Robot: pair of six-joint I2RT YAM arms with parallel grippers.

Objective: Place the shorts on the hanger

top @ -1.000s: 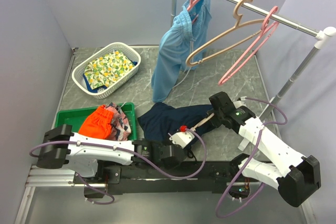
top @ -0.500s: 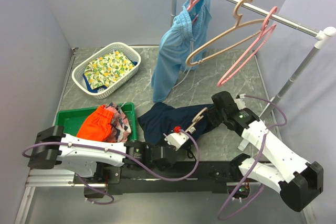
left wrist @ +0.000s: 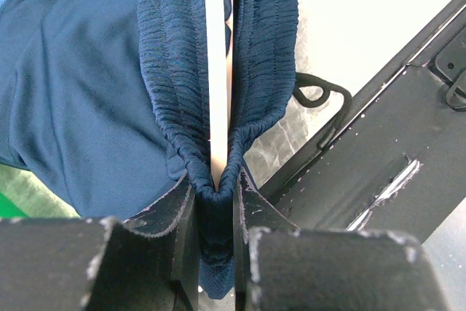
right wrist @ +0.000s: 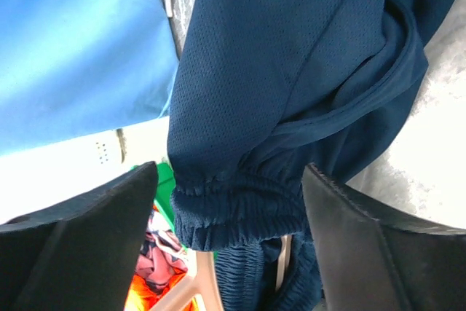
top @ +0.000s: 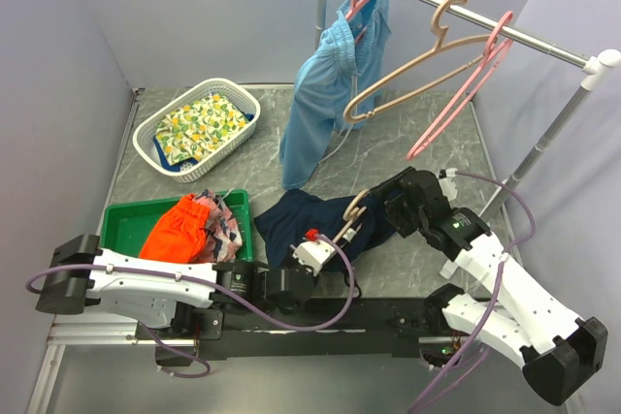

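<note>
The dark navy shorts [top: 291, 220] lie on the marble table in front of the arms. A beige hanger [top: 355, 208] is partly inside their waistband, its hook sticking out at the right. My left gripper [top: 328, 244] is shut on the near end of the gathered waistband [left wrist: 258, 71]. The hanger's arm [left wrist: 218, 71] runs straight away from the jaws inside that band. My right gripper [top: 374, 212] stands wide open over the shorts [right wrist: 277, 56], its fingers either side of the waistband without touching it. A piece of the hanger [right wrist: 196, 289] shows below the band.
A rail [top: 543, 41] at the back carries light blue shorts [top: 330, 84], a second beige hanger [top: 417, 75] and pink hangers [top: 456, 94]. A white basket [top: 238, 94] of patterned cloth sits back left. A green tray [top: 121, 215] with an orange garment [top: 179, 225] lies left of the shorts.
My right gripper has opened wide and let go, rising a little over the shorts. My left gripper has hardly moved, keeping its grip on the waistband.
</note>
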